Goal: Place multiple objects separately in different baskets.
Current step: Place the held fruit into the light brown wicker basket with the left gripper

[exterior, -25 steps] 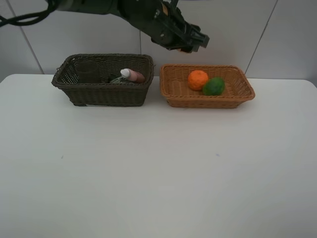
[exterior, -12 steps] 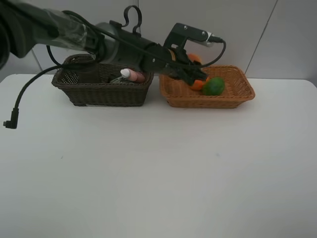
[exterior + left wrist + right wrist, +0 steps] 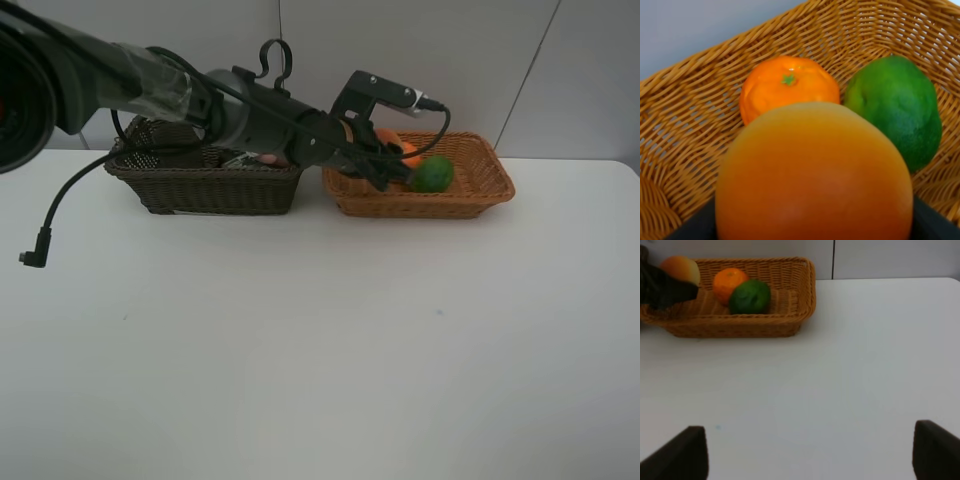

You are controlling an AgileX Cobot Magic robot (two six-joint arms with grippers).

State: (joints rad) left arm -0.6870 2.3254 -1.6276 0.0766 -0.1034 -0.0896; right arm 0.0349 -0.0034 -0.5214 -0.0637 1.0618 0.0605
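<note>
Peach [image 3: 812, 175] pinched in left end effector [image 3: 385, 160] over tan basket [image 3: 480, 190], beside orange [image 3: 787, 85] and lime [image 3: 897, 107]. Dark basket [image 3: 200, 188] alongside. Right end effector [image 3: 805, 455] spread, empty. White counter [image 3: 320, 350], tiled wall [image 3: 560, 60]. No readable writing.

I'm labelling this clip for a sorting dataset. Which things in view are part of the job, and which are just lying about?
Part of the job:
- peach, held in the left gripper
- orange
- lime
- tan basket
- dark basket

Lying about:
- loose cable hanging from the left arm
- nothing else on the table outside the baskets
</note>
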